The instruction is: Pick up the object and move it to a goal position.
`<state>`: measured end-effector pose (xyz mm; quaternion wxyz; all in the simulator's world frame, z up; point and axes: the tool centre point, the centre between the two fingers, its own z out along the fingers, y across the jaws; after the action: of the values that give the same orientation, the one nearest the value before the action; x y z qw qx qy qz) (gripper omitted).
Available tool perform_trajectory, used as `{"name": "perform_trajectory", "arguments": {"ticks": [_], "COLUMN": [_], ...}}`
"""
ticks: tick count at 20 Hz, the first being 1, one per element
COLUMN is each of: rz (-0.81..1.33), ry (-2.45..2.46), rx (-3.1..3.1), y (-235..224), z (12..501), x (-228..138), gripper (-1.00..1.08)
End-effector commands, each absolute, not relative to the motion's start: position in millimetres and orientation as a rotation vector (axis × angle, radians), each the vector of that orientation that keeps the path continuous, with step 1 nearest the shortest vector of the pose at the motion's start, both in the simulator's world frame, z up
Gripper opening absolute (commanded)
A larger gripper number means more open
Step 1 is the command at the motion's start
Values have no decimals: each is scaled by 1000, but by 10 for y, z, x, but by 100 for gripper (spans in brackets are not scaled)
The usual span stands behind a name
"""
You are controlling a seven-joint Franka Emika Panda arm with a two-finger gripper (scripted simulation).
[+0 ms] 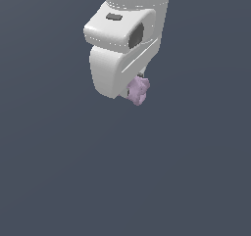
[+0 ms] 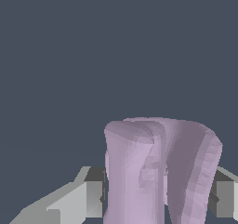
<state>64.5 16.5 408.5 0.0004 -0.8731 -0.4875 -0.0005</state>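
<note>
The object [image 1: 138, 90] is a small pale lilac lumpy chunk that peeks out beneath the white arm body on the exterior view's right side. The bulky white wrist hides the gripper's fingers there. In the wrist view the object [image 2: 158, 172] fills the lower middle, a knobby purple mass squeezed between two grey fingers [image 2: 90, 197]. The gripper [image 2: 158, 200] is shut on it, with one pad pressed on each side. The object hangs in the air with nothing touching it from below.
A plain dark blue-grey background surrounds the arm in both views. No other objects, containers or edges show.
</note>
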Motion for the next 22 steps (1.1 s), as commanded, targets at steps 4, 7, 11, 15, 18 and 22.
{"name": "perform_trajectory", "arguments": {"ticks": [4,7,11,15,18,22], "rz": [0,0,0,0,0,0], "ry": [-1530,-1530,-1530,-1531,-1531,-1531], "rx": [-2743,-2743,-2743,-2744,-2744,-2744], "y": [184,193,201,208,210,211], "z": [4338,4450,4559,4629,4663,4687], "x": [728,768,809,837,851,863], "gripper": [-100,-100,-100,-100,-100,-100]}}
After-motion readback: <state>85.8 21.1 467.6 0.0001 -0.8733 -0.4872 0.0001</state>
